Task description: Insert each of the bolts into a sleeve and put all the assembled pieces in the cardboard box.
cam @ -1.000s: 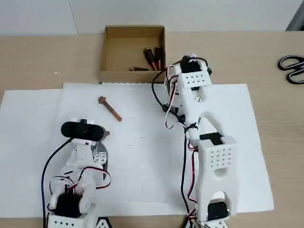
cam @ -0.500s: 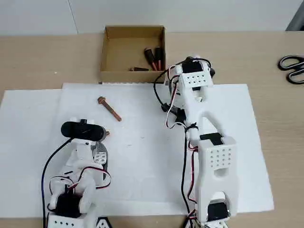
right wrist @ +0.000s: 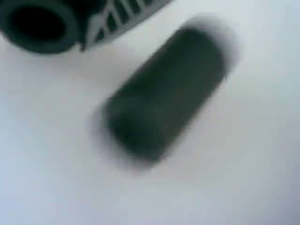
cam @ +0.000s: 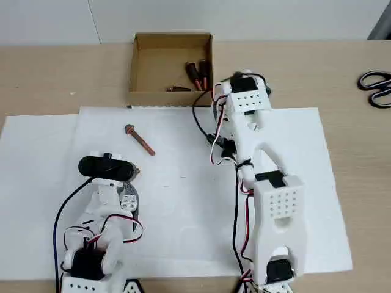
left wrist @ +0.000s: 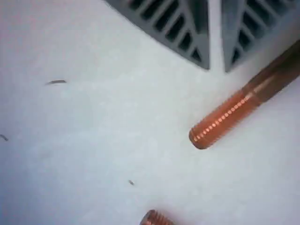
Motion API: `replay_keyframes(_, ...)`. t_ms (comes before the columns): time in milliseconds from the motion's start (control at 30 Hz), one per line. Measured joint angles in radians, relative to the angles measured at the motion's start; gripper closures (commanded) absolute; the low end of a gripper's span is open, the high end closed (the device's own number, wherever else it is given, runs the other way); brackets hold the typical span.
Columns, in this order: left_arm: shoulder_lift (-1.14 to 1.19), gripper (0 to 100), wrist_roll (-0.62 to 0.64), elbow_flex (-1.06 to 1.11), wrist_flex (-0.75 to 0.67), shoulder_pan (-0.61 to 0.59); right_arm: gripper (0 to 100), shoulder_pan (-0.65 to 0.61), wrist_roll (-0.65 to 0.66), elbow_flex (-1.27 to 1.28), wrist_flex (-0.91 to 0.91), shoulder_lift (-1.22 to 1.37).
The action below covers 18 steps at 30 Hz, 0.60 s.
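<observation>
Hovering low over the white paper point(left wrist: 93, 140), the left pincer point(left wrist: 215, 63) is nearly pressed together, with a copper bolt point(left wrist: 220, 119) just beside it. The right pincer point(right wrist: 93, 26): I cannot tell its state; a dark sleeve point(right wrist: 164, 89) lies near. The cardboard box point(cam: 139, 67) holds assembled pieces point(cam: 197, 72).

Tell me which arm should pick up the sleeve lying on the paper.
Right. The sleeve lies close in its wrist view, while the left arm sits over by a bolt.
</observation>
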Motion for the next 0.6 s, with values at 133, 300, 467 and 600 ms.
replay_keyframes(133, 0.000, 99, 0.000, 0.000, 0.000, 0.000, 99.6, -0.028, 0.066, 0.000, 0.014, -0.106)
replay_keyframes(300, 0.000, 99, 0.000, 0.000, 0.000, 0.000, 99.6, -0.055, 0.161, 0.005, 0.032, -0.264)
replay_keyframes(467, 0.000, 99, 0.000, 0.000, 0.000, 0.000, 99.6, -0.089, 0.250, 0.121, 0.035, -0.480)
replay_keyframes(600, 0.000, 99, 0.000, -0.012, 0.000, -0.038, 99.6, -0.095, 0.272, 0.299, 0.038, -0.710)
